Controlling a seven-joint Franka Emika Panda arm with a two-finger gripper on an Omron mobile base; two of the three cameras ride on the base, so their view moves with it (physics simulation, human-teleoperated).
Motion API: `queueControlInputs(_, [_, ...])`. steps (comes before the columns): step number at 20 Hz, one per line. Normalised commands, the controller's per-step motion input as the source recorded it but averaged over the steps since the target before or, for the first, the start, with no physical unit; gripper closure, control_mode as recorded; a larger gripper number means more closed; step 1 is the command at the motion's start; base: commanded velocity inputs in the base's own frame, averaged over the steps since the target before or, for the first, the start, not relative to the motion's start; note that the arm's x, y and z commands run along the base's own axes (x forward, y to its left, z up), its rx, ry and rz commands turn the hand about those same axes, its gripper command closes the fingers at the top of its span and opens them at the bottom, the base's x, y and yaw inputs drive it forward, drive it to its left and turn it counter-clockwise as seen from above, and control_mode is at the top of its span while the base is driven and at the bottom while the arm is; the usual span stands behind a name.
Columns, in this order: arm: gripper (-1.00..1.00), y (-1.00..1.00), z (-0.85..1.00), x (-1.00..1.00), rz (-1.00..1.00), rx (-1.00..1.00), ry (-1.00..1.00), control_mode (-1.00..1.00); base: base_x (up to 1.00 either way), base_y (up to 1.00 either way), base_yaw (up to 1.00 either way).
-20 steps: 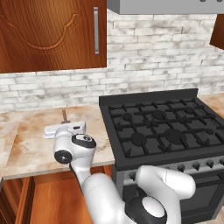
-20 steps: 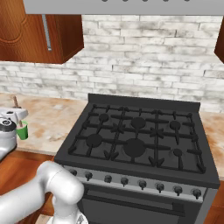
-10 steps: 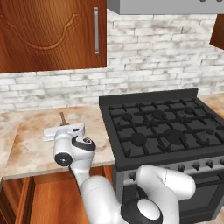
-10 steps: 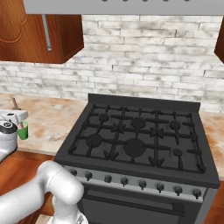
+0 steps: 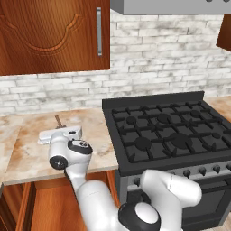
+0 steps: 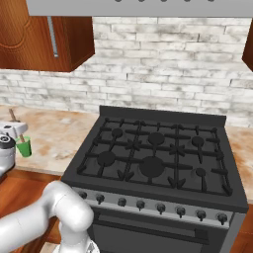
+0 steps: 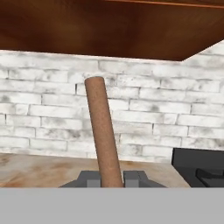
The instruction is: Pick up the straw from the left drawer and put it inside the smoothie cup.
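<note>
We see the gripper (image 7: 112, 179) over the counter (image 5: 31, 151), clamped on the straw (image 7: 103, 135), which pokes up toward the cabinet (image 7: 109, 26) above it. Brick wall (image 7: 144, 113) blocks ahead, stove (image 5: 171, 135) to the right. The cup (image 6: 23, 147) stands just beside the hand; open counter lies between hand and wall

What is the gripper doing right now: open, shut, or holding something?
Gripper: shut on the straw, which stands up between its fingertips, above the counter.
</note>
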Motion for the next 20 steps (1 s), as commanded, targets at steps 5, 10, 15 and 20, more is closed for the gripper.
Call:
queueControlInputs(5, [1.00,0.10,0.00,0.07,0.00,0.00,0.00,-1.00,0.00,0.00,0.00])
queueControlInputs(10, [1.00,0.02,0.00,0.01,0.00,0.01,-0.01,-1.00,0.00,0.00,0.00])
queueControlInputs(15, [1.00,0.00,0.00,0.00,0.02,0.02,-0.03,-1.00,0.00,0.00,0.00])
queueControlInputs(20, [1.00,-0.01,0.00,0.00,0.01,0.02,-0.05,-1.00,0.00,0.00,0.00])
